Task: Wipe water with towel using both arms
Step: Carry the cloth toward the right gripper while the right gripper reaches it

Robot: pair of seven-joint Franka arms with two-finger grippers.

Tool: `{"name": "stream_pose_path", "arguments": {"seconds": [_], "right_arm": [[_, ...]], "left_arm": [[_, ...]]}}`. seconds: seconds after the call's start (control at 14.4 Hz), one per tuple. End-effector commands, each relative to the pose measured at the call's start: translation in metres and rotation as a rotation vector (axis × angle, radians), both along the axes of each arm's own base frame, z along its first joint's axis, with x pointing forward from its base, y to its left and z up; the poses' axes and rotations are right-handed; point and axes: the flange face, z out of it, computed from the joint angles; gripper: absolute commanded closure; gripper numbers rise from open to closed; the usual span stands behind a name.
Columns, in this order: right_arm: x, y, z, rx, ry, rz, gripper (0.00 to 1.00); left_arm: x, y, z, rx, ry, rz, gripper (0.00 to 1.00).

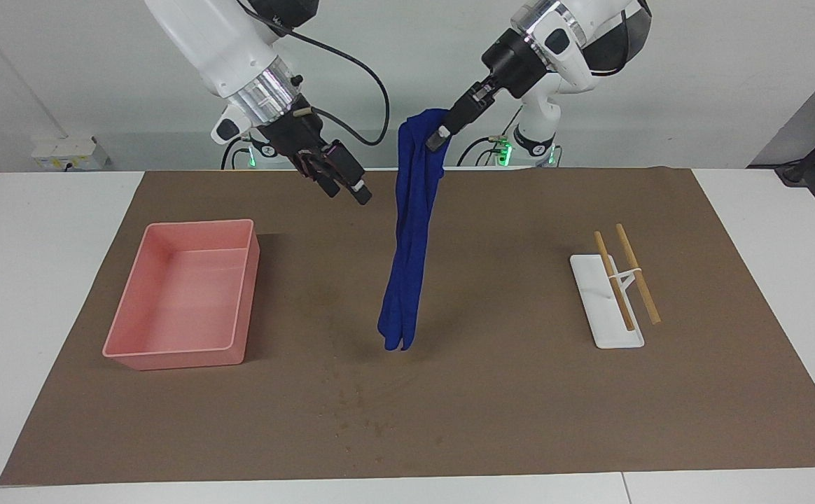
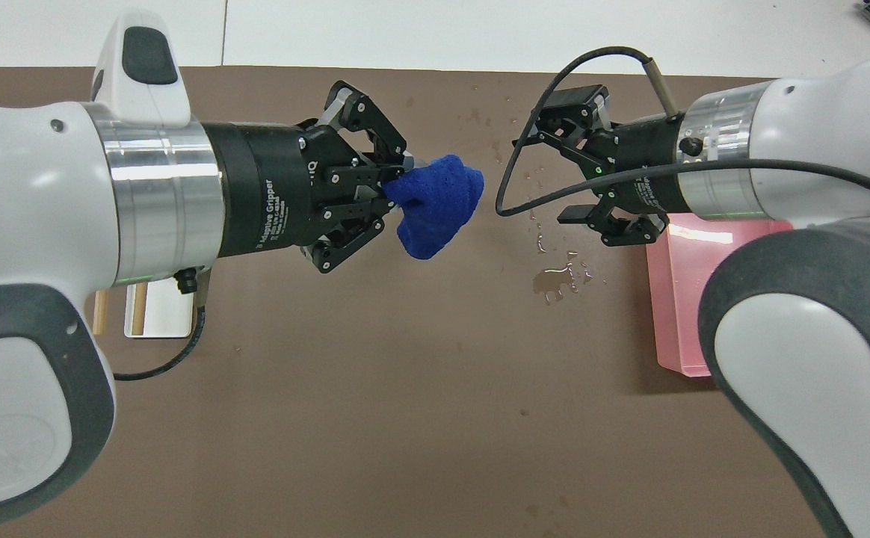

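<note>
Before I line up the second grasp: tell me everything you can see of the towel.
The towel is a deep royal-blue soft cloth, bunched at the top and hanging straight down in a long narrow fold with two loose tails. The shut left gripper pinches its top end. It hangs in the air over the brown mat; nothing else touches it.

White lettering is seen on the black body of the left gripper [image 2: 398, 181] in the overhead view. The words "Adaptive Gripper" can be read there, printed along the cylinder and running toward twelve o'clock. Further letters closer to the fingers are partly hidden and cannot be made out. Apart from the same small lettering, partly readable, on the right gripper's black body in the overhead view, no other readable text, number or sign is found in either view.
</note>
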Motion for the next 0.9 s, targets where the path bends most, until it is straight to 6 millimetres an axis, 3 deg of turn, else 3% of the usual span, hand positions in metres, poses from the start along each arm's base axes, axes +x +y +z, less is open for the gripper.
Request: {"name": "stream_pose_path", "arguments": {"seconds": [0.0, 0.35, 0.49, 0.7, 0.84], "right_arm": [[0.013, 0.003, -0.001, 0.122, 0.079, -0.098, 0.01], [0.027, 0.014, -0.036, 0.248, 0.248, -0.188, 0.01], [0.022, 0.028, -0.057, 0.249, 0.328, -0.185, 0.01], [0.015, 0.033, -0.08, 0.274, 0.469, -0.198, 0.01], [0.007, 0.037, -0.097, 0.253, 0.537, -0.203, 0.01]], "left_arm": [[-0.019, 0.003, 0.005, -0.007, -0.099, -0.078, 1.0], [-0.023, 0.003, 0.008, -0.012, -0.159, -0.135, 1.0], [-0.024, 0.002, 0.01, -0.014, -0.168, -0.134, 1.0], [-0.023, 0.004, 0.009, -0.022, -0.199, -0.096, 1.0], [-0.034, -0.008, 0.001, -0.03, -0.245, -0.054, 1.0]]}}
